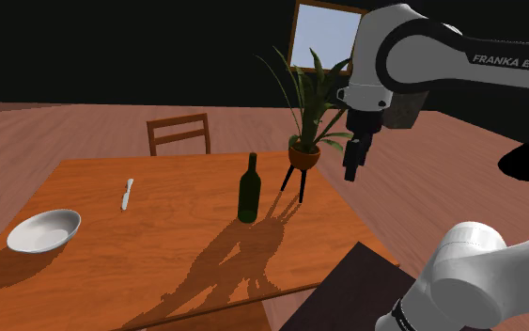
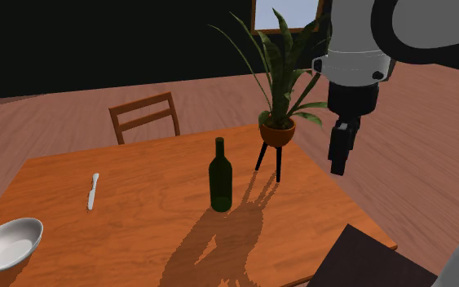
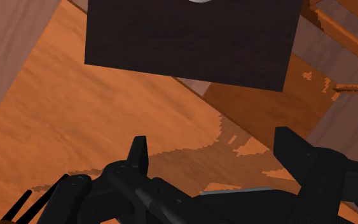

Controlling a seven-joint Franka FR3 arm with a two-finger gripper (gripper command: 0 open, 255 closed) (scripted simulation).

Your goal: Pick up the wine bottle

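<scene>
None of the pickup is done: above the wooden table (image 1: 173, 193) the white arm (image 1: 412, 47) reaches high beside the potted plant (image 1: 304, 150), the dark green wine bottle (image 1: 248, 191) stands upright, untouched, mid-table, and the black gripper (image 1: 350, 174) hangs spread, empty, well apart from it, leaving approach, grasp and lift.

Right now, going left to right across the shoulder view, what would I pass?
White bowl → pale knife → wooden chair → dark green wine bottle → plant pot on its stand → the arm's black gripper.
</scene>
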